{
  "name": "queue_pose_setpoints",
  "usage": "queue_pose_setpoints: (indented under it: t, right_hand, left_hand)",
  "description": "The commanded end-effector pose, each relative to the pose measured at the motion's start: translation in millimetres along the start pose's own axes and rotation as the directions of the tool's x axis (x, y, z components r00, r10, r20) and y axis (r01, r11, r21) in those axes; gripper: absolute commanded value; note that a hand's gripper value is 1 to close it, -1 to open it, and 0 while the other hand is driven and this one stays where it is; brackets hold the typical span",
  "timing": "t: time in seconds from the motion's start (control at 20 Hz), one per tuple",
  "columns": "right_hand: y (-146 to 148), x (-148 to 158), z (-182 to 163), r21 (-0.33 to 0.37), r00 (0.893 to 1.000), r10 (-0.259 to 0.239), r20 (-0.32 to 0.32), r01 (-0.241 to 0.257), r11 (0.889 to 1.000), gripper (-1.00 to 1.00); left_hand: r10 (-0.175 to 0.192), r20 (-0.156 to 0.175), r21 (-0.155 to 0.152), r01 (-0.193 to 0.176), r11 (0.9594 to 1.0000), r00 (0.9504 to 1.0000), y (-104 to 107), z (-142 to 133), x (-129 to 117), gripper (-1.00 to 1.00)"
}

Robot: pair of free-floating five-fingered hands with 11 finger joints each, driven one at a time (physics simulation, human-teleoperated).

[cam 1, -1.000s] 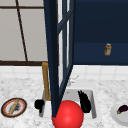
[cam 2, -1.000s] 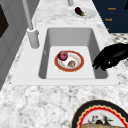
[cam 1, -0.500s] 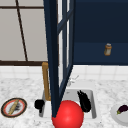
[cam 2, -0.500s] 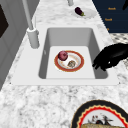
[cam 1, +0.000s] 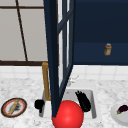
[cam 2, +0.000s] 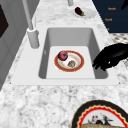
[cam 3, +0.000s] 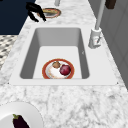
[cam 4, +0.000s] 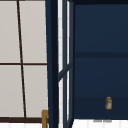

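My left hand [cam 1: 39, 103] floats over the sink's left front corner, its fingers drooping loosely and holding nothing. In the left side view the left hand [cam 2: 110, 57] hangs above the sink's front rim, and in the right side view the left hand [cam 3: 36, 11] is at the far end. My right hand [cam 1: 83, 100] hovers over the right part of the basin with straight fingers, empty. In the sink [cam 2: 70, 36] lies an orange-rimmed plate [cam 2: 55, 62] with a dark red apple [cam 2: 63, 55] and a brownish piece of food [cam 2: 71, 63] on it.
A dark blue glazed cabinet door [cam 1: 56, 57] stands open above the sink, and a small jar [cam 1: 107, 49] sits on a shelf inside. A large red ball [cam 1: 68, 115] is at the front edge. An eggplant [cam 1: 123, 109] lies on a white plate at the right, and a patterned plate [cam 1: 5, 108] at the left. The faucet [cam 2: 31, 27] is behind the basin.
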Motion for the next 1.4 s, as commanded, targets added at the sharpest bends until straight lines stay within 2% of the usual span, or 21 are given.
queue_pose_setpoints:
  t: [0.0, 0.2, 0.3, 0.35, 0.6, 0.75, 0.85, 0.9, 0.95, 1.0, 1.35]
  right_hand:
    - [-0.5, -1.6, 0.1, 0.025, 0.991, 0.103, 0.088, -0.106, 0.994, -1.0]
    - [-1.0, -5.7, 0.0, 0.066, 0.977, 0.16, 0.14, -0.171, 0.983, -1.0]
    - [-1.7, -12.2, -2.0, 0.11, 0.971, 0.176, 0.16, -0.195, 0.975, -1.0]
    - [-2.2, -14.1, -3.1, 0.156, 0.971, 0.172, 0.168, -0.198, 0.968, -1.0]
    - [-2.8, -17.2, -4.0, 0.289, 0.981, 0.116, 0.155, -0.158, 0.944, -1.0]
    - [-2.3, -20.9, -8.1, 0.37, 0.987, 0.075, 0.14, -0.123, 0.921, -1.0]
    - [-3.1, -26.9, -10.2, 0.413, 0.993, 0.029, 0.116, -0.075, 0.908, -1.0]
    - [-4.4, -32.4, -10.8, 0.387, 0.993, 0.021, 0.116, -0.065, 0.92, -1.0]
    - [-5.1, -30.3, -5.6, 0.341, 0.992, 0.029, 0.126, -0.071, 0.937, -1.0]
    - [-2.0, -24.2, -7.2, 0.356, 0.99, 0.049, 0.131, -0.093, 0.93, -1.0]
    - [-9.9, -33.5, -5.7, 0.367, 0.99, 0.052, 0.128, -0.096, 0.925, -1.0]
  left_hand:
    - [0.0, 0.0, 0.0, 0.0, 1.0, 1.0, 0.0, 0.0, 0.0, 0.0]
    - [0.0, 0.0, 0.0, 0.0, 1.0, 1.0, 0.0, 0.0, 0.0, 0.0]
    - [0.0, 0.0, 0.0, 0.0, 1.0, 1.0, 0.0, 0.0, 0.0, 0.0]
    - [0.0, 0.0, 0.0, 0.0, 1.0, 1.0, 0.0, 0.0, 0.0, 0.0]
    - [0.0, 0.0, 0.0, 0.0, 1.0, 1.0, 0.0, 0.0, 0.0, 0.0]
    - [0.0, 0.0, 0.0, 0.0, 1.0, 1.0, 0.0, 0.0, 0.0, 0.0]
    - [0.0, 0.0, 0.0, 0.0, 1.0, 1.0, 0.0, 0.0, 0.0, 0.0]
    - [0.0, 0.0, 0.0, 0.0, 1.0, 1.0, 0.0, 0.0, 0.0, 0.0]
    - [0.0, 0.0, 0.0, 0.0, 1.0, 1.0, 0.0, 0.0, 0.0, 0.0]
    - [0.0, 0.0, 0.0, 0.0, 1.0, 1.0, 0.0, 0.0, 0.0, 0.0]
    - [0.0, 0.0, 0.0, 0.0, 1.0, 1.0, 0.0, 0.0, 0.0, 0.0]
